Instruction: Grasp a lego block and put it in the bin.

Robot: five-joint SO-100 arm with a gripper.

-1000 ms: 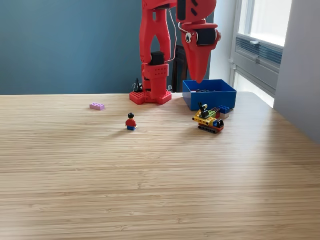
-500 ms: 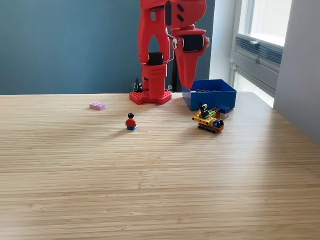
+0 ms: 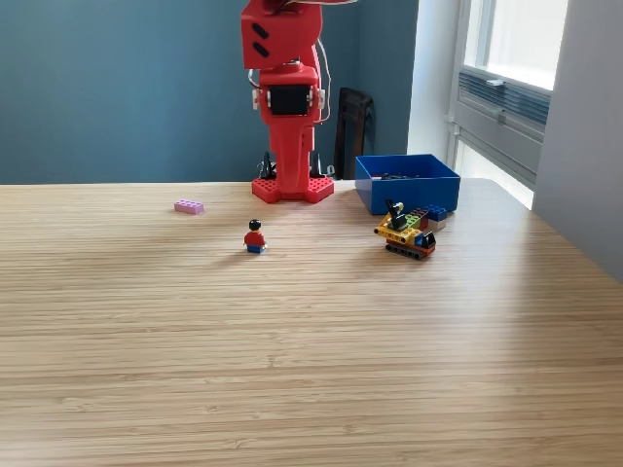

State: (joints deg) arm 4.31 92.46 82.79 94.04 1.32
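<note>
The end effector (image 3: 292, 161) points straight down, red against the red arm base (image 3: 292, 187) behind it, and from this angle I cannot tell whether its jaws are apart or together; nothing shows between them. It hangs above the back edge of the tabletop (image 3: 292, 370), right in front of the base and well clear of the wood. Over at the back right corner sits the bin (image 3: 407, 182), bright blue, low-walled, with something dark inside that is too small to make out. Just in front of the bin there is a little lego vehicle (image 3: 406, 233), yellow and black with red and blue pieces, touching the tabletop and near the bin's front wall. Towards the middle, a lego figure (image 3: 255, 236) stands upright, red top, blue legs, dark head, out in front of the base. Further to the exterior view's left, close to the back edge, a pink lego block (image 3: 189, 206) lies flat on its own, well apart from the figure and from the end effector.
</note>
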